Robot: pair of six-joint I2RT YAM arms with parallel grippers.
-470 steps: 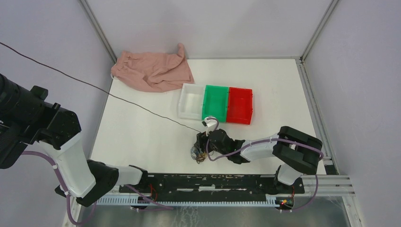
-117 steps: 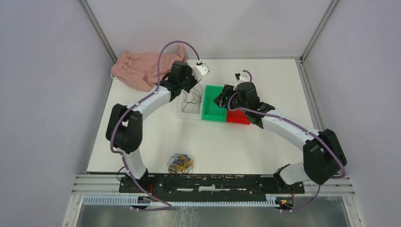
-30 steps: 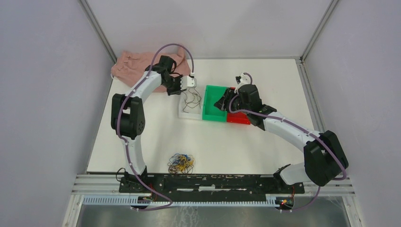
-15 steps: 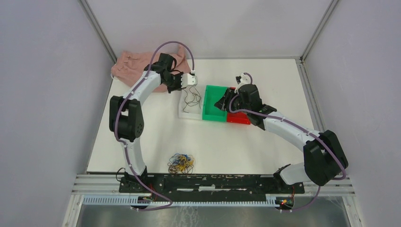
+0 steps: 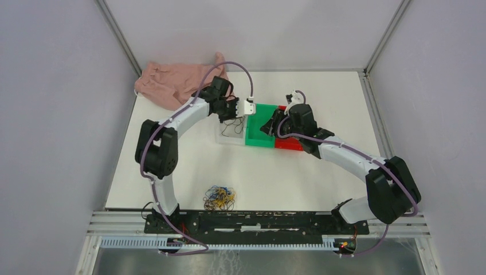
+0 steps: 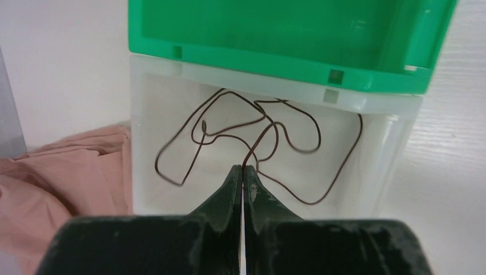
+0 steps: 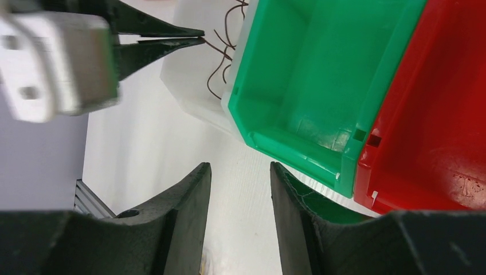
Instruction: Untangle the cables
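A dark brown cable (image 5: 234, 127) lies in loose loops in the white bin (image 5: 219, 134). My left gripper (image 5: 234, 116) points down over that bin. In the left wrist view its jaws (image 6: 243, 168) are shut, and one strand of the brown cable (image 6: 252, 153) runs into the tips. A tangle of yellow, blue and dark cables (image 5: 219, 197) sits near the table's front edge. My right gripper (image 5: 267, 127) hangs by the green bin (image 5: 261, 137). It is open (image 7: 238, 166), with only bare table between its fingers.
The red bin (image 5: 289, 143) adjoins the green bin (image 7: 298, 74), which adjoins the white bin (image 6: 390, 154). A crumpled pink cloth (image 5: 172, 86) lies at the far left, close to the white bin. Grey walls enclose the table on three sides.
My left gripper has stayed shut and has swung right, from the cloth side to above the white bin. The right arm has risen and moved to the green bin.
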